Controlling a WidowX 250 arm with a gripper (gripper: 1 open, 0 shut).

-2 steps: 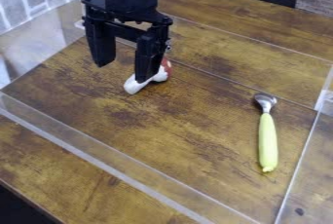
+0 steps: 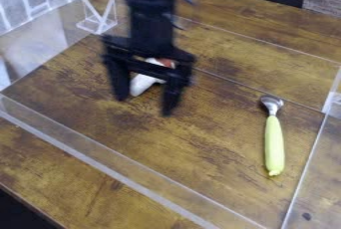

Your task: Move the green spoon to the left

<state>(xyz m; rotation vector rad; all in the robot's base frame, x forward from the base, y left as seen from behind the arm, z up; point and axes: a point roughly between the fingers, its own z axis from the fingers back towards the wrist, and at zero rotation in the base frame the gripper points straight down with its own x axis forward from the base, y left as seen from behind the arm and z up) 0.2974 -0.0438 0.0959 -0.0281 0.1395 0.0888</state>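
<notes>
The green spoon (image 2: 272, 138) lies flat on the wooden table at the right, its small silver bowl pointing away and its yellow-green handle toward the front. My gripper (image 2: 146, 87), black and motion-blurred, hangs over the middle-left of the table with its two fingers spread wide apart and nothing between them. It is well to the left of the spoon and not touching it.
A toy mushroom (image 2: 159, 66) with a white stem and red cap sits just behind the gripper, partly hidden by it. Clear acrylic walls (image 2: 134, 181) border the table (image 2: 213, 173) on the front and right sides. A clear stand (image 2: 96, 19) sits at the back left.
The gripper has moved toward the front and slightly right, lower over the table, now covering most of the mushroom. The spoon has not moved.
</notes>
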